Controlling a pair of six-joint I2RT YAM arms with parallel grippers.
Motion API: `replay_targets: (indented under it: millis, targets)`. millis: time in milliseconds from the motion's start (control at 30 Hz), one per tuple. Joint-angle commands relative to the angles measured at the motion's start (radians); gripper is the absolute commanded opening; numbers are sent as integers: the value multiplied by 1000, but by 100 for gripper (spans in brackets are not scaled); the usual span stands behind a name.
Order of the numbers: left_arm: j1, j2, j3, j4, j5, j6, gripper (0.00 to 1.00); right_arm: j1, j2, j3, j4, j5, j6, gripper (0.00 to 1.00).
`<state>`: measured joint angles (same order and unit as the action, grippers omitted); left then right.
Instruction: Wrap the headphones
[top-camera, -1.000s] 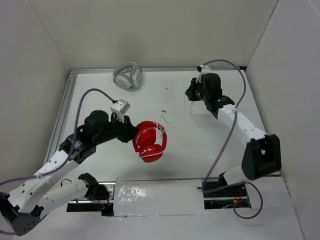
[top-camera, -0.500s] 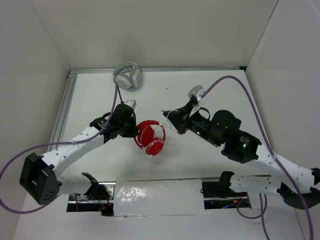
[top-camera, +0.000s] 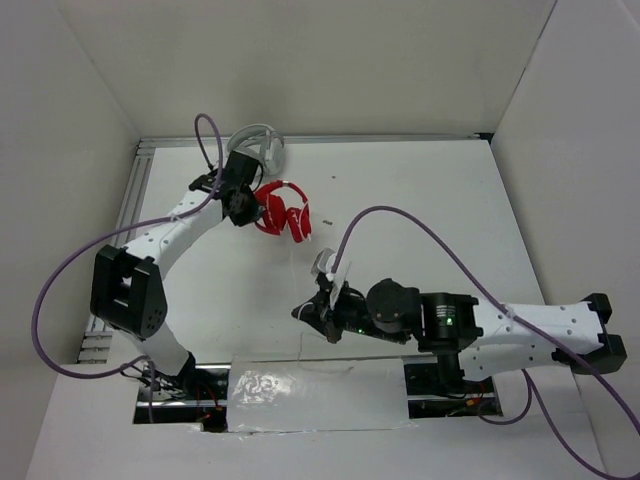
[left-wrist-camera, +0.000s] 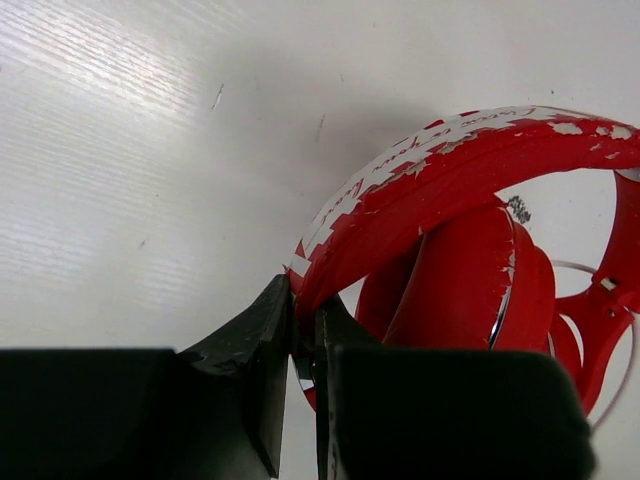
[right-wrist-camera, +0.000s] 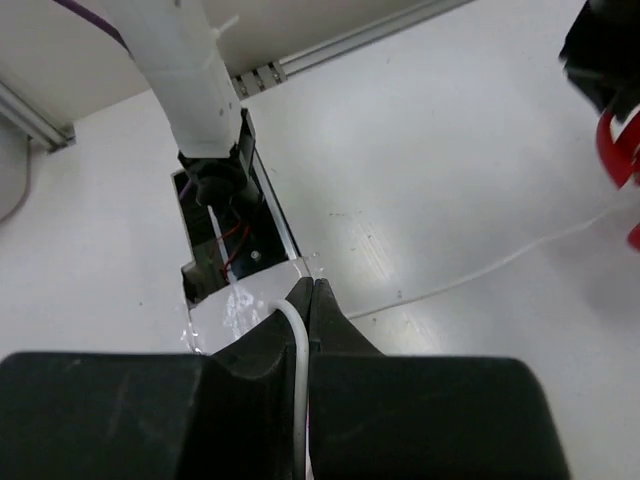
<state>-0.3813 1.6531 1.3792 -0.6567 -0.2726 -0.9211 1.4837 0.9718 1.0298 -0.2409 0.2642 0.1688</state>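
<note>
Top external, white table (top-camera: 430, 200), white walls (top-camera: 320, 60), headphones (top-camera: 281, 211)

cable (right-wrist-camera: 480, 268) mid-table, white-grey headphones (top-camera: 268, 140) far left

This is a robotics lab cell. A flat white table (top-camera: 400, 170), edged by silver aluminium rails (top-camera: 122, 225), sits inside plain white panel walls (top-camera: 320, 60).

I see a white table (top-camera: 420, 200) carrying white-grey headphones (top-camera: 268, 140) at its far edge and a thin white cable (right-wrist-camera: 470, 272).
</note>
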Motion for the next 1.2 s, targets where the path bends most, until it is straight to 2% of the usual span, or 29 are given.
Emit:
replay_targets:
  millis: [0, 67, 133, 167, 200, 267, 300, 400, 467, 533, 567, 667, 700, 800, 933, 967, 1000, 1067, 1100, 1133, 1167]
  targets:
    - [57, -35, 40, 58, 51, -39, 0, 12, -2, -101, 69, 6, 110, 0]
    - [90, -58, 50, 80, 91, -54, 0, 9, -19, -170, 101, 32, 174, 0]
    - [133, -75, 90, 81, 122, -56, 0, -8, -53, -285, 120, 61, 305, 0]
    - [143, -85, 102, 85, 148, -52, 0, -51, -86, -371, 133, 64, 351, 0]
    - [156, -93, 116, 86, 157, -47, 0, -83, -102, -416, 138, 47, 445, 0]
    - [166, -131, 135, 100, 188, -30, 0, -182, -139, -494, 140, 30, 529, 0]
    - [170, -150, 133, 124, 197, -19, 0, -183, -172, -560, 137, 24, 587, 0]
    - [191, -258, 123, 167, 283, 16, 0, -324, -223, -605, 45, 79, 684, 0]
    - [199, -349, 55, 231, 344, 66, 0, -402, -249, -599, -52, 125, 744, 0]
    - [211, -410, 12, 267, 415, 88, 0, -459, -268, -594, -105, 168, 759, 0]
    - [229, -474, -9, 287, 509, 120, 0, -532, -272, -597, -110, 182, 761, 0]
    - [243, -561, -88, 341, 611, 191, 0, -669, -278, -602, -100, 162, 736, 0]
    - [246, -565, -89, 313, 621, 211, 0, -757, -277, -600, -94, 162, 736, 0]
    - [249, -585, -95, 270, 572, 214, 0, -903, -265, -562, -95, 155, 701, 0]
    - [252, -587, -86, 246, 550, 225, 0, -924, -233, -524, -14, 43, 508, 0]
    - [252, -587, -86, 249, 553, 238, 0, -904, -229, -521, -3, 14, 474, 2]
    - [252, -587, -88, 252, 565, 241, 0, -874, -228, -516, 29, 3, 437, 16]
    - [252, -593, -100, 270, 581, 243, 0, -769, -229, -493, 49, 16, 358, 22]
    - [252, -592, -103, 276, 590, 245, 0, -734, -228, -488, 83, 14, 327, 28]
    - [251, -589, -101, 278, 611, 255, 0, -665, -228, -473, 98, 21, 269, 44]
    - [249, -582, -95, 273, 619, 258, 0, -631, -228, -470, 113, 44, 241, 54]
